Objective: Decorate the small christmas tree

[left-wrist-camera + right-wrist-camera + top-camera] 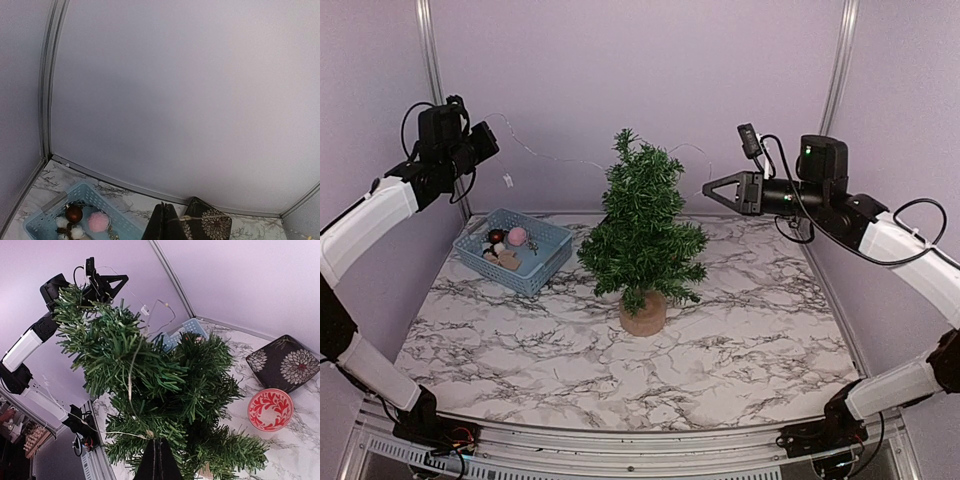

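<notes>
1. Start at the desk (720, 340): marble-patterned surface, with the small christmas tree (642, 225) upright at its middle on a round tan stump (643, 315). Judge the stump narrow against the spread of the branches. Expect tipping or sliding under any sideways pull.
2. Locate the blue basket (545, 268) left of the tree and apart from it, holding a pink ball (517, 237) and other ornaments. Expect a knocked basket from a low sweep of the left arm.
3. Confirm both hands raised above the desk, well apart, one on each side of the tree. Read the left hand (162, 212) as closed and the right hand (708, 190) as closed, each pinching one end of a thin light wire (131, 365).
4. Trace the wire from hand to hand: slack, running among the upper branches in the right wrist view, with a small white block (508, 181) hanging near the left end. Expect snagging on the bristly needles, then a dragged or toppled tree under added tension.
5. Guard against slip of so thin a wire from closed fingertips. Expect loss of the whole strand after release of one end.
6. Mind the dark flowered square plate (285, 362) and the red patterned bowl (270, 410) on the desk beyond the tree, hidden in the top view. Allow for contact during a blind descent behind the branches.
</notes>
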Robot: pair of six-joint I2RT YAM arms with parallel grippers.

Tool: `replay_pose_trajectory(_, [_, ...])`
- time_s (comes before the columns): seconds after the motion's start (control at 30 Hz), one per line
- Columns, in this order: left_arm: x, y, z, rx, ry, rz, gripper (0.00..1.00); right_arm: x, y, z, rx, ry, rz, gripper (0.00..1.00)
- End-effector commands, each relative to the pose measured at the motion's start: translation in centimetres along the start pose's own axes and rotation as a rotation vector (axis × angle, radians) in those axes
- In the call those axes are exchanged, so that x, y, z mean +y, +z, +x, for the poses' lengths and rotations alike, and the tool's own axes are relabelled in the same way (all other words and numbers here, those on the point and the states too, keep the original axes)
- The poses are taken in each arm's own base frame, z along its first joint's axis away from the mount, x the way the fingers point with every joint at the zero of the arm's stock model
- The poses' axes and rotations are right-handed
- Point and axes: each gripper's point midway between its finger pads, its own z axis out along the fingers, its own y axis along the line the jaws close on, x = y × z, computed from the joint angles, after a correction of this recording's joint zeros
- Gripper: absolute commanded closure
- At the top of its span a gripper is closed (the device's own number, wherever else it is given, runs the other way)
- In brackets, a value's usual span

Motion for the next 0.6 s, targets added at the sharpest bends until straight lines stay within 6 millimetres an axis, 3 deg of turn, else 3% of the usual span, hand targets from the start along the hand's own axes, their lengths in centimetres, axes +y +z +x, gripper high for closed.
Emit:
replay_pose_trajectory(0.0, [-0.7, -0.7, -1.5, -0.052, -0.003, 0.046, 1.0, -1.3, 0.0, 0.8, 0.036, 0.019, 0.058, 1.0])
replay_pose_trajectory(0.23, [0.2, -0.3, 0.2, -0.024, 0.01, 0.019, 1.0, -4.1, 1.7, 2.8, 0.092, 0.088, 0.115, 1.0])
replay_pose_trajectory(0.57, [1.5, -0.8, 0.9, -0.02, 0.022, -0.018, 1.0, -2.6, 2.2, 3.1, 0.094, 0.073, 0.039, 1.0])
